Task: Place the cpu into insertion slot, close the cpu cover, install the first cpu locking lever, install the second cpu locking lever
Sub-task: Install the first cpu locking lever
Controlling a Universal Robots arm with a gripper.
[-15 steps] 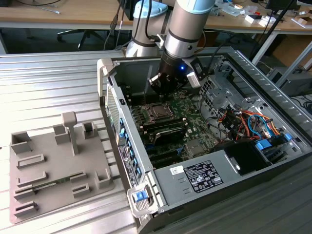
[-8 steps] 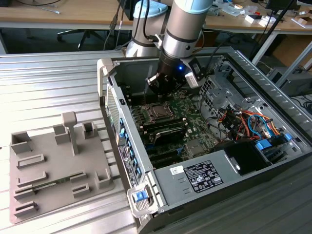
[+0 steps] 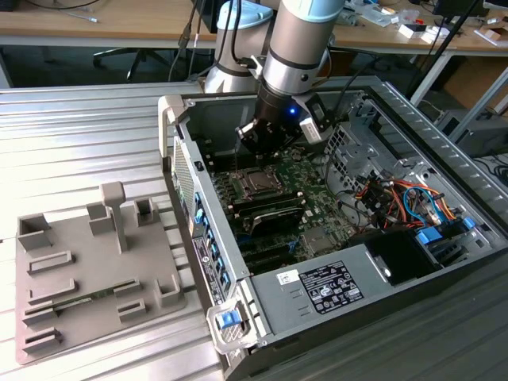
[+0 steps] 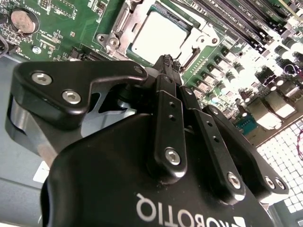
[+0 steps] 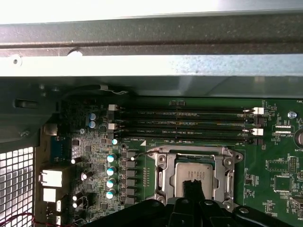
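The cpu lies flat in the insertion slot on the green motherboard, its silvery face showing through the window of the cpu cover. The cover's metal frame is folded down over the chip. In the exterior view the slot sits inside the open computer case, just below my gripper. My gripper hovers over the socket's edge with its black fingers pressed together and nothing visible between them. Its tip overlaps the chip's near side in the first wrist view.
Long black memory slots run beside the socket, under the case's metal wall. A grey power supply and coloured cables fill the case toward the exterior view's right. A grey fixture tray lies outside the case at the exterior view's left.
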